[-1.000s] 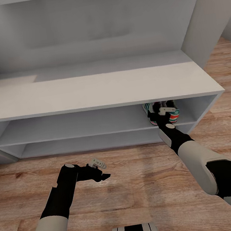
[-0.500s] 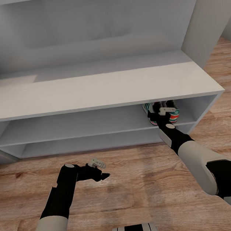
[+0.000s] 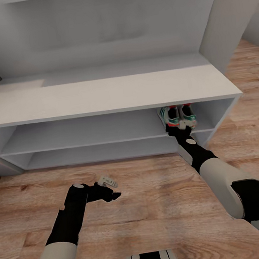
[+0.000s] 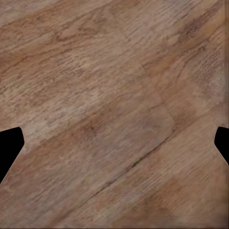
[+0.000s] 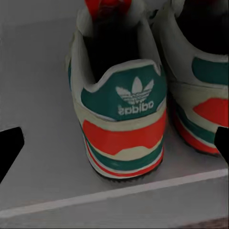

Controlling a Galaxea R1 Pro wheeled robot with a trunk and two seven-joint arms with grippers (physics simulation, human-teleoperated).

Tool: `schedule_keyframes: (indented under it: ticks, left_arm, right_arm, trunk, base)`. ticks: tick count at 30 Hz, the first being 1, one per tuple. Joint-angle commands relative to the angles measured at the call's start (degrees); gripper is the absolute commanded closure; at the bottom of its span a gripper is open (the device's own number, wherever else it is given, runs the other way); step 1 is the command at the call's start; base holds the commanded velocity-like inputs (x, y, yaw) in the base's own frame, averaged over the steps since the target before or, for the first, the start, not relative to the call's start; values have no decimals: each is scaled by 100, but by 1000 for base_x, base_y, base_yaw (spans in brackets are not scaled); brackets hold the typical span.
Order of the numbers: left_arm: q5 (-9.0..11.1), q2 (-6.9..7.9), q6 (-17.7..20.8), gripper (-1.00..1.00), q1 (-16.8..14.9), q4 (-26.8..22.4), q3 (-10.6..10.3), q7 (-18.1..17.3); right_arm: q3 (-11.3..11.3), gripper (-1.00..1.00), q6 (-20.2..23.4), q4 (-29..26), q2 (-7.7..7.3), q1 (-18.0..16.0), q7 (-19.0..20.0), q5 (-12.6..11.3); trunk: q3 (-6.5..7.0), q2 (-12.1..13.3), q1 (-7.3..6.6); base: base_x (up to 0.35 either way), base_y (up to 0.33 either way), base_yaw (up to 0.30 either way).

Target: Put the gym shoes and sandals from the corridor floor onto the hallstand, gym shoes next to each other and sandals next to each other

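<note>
Two cream sneakers (image 3: 177, 115) with green stripes and red-orange heels sit side by side on the rack's (image 3: 99, 96) upper shelf, right of centre, heels outward, toes pointing inward. The right gripper (image 3: 182, 125), fingers apart, sits just before them; the left gripper (image 3: 110, 189), open, hangs over the floor (image 3: 156, 192).

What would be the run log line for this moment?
gym shoes: side by side, hallstand upper shelf | right gripper: open, at heels | left gripper: open, over floor

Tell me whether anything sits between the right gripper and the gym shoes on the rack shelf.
Nothing visible does. The right gripper is at the shelf edge, open, facing the heels of the two gym shoes, which stand side by side on the rack's upper shelf. Only bare shelf lies between.
</note>
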Motion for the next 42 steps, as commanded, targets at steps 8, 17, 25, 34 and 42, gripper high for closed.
schedule_keyframes:
  ticks: [8, 17, 25, 34, 42]
  left_arm:
    - [-8, -42, -4, -100, 48, 2, -6, 26]
    - [-17, -58, -13, -100, 94, 1, -8, 36]
    - [-19, -62, -25, -100, 119, 0, -8, 45]
    - [-12, -63, -35, -100, 130, 0, -9, 44]
    - [-11, -65, -43, -100, 132, -1, -10, 42]
  right_arm:
    - [0, -100, 0, -3, -4, 7, 3, 5]
    - [1, -100, 1, -8, 1, 16, 4, 7]
    - [6, -100, 5, -36, 2, 82, 7, 7]
    - [7, -100, 8, -79, 3, 155, 56, 7]
    - [8, -100, 9, -127, 3, 273, 215, 1]
  trunk:
    - [0, 0, 0]
    - [0, 0, 0]
    - [0, 0, 0]
    - [0, 0, 0]
    - [0, 0, 0]
  base:
    - [-152, 0, 0]
    - [-33, 0, 0]
    - [-116, 0, 0]
    - [-226, 0, 0]
    - [-69, 0, 0]
